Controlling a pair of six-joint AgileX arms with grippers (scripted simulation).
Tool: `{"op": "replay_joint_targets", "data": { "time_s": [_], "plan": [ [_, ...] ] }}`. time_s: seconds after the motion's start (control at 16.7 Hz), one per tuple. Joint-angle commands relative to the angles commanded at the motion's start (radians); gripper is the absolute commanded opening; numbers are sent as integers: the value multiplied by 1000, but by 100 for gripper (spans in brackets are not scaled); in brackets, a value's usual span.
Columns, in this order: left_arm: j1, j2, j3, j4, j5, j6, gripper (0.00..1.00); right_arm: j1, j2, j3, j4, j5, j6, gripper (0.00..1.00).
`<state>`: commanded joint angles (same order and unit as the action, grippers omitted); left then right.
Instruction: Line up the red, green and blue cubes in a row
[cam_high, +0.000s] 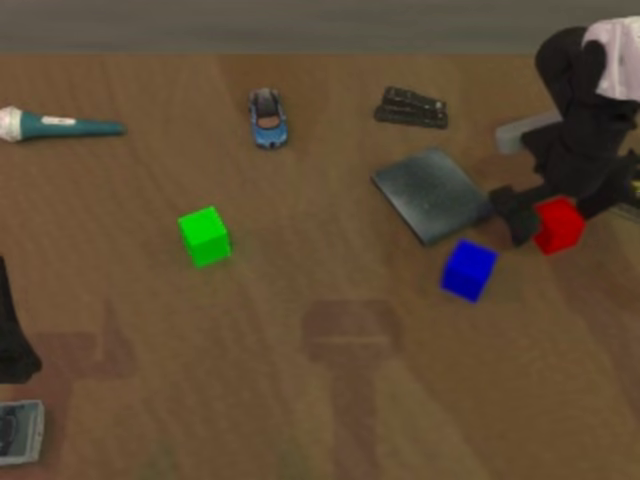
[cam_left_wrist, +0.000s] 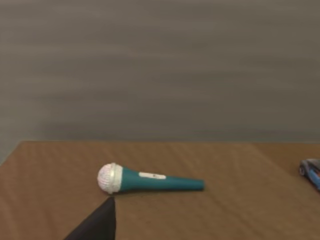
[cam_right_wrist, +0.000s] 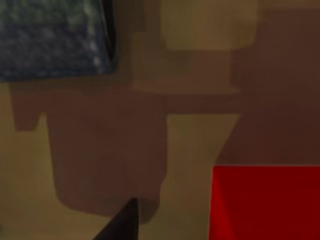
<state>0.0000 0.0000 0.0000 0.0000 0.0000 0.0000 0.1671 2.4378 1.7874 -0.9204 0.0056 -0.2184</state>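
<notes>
The matte red cube (cam_high: 558, 224) sits to the right of the right gripper (cam_high: 540, 222)'s one visible black finger; whether the gripper grips it is unclear.

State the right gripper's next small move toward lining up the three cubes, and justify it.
Probably close the right gripper on the small matte red cube: it sits at the cube near the table's right side, one dark finger on the cube's left. Whether it already grips is unclear.
</notes>
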Motion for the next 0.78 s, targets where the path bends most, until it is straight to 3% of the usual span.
{"op": "replay_joint_targets", "data": {
  "time_s": [0.36, 0.78],
  "plan": [
    [0, 0, 0, 0, 0, 0, 100, 0, 0, 0, 0, 0, 0, 2],
    [0, 0, 0, 0, 0, 0, 100, 0, 0, 0, 0, 0, 0, 0]
  ]
}}
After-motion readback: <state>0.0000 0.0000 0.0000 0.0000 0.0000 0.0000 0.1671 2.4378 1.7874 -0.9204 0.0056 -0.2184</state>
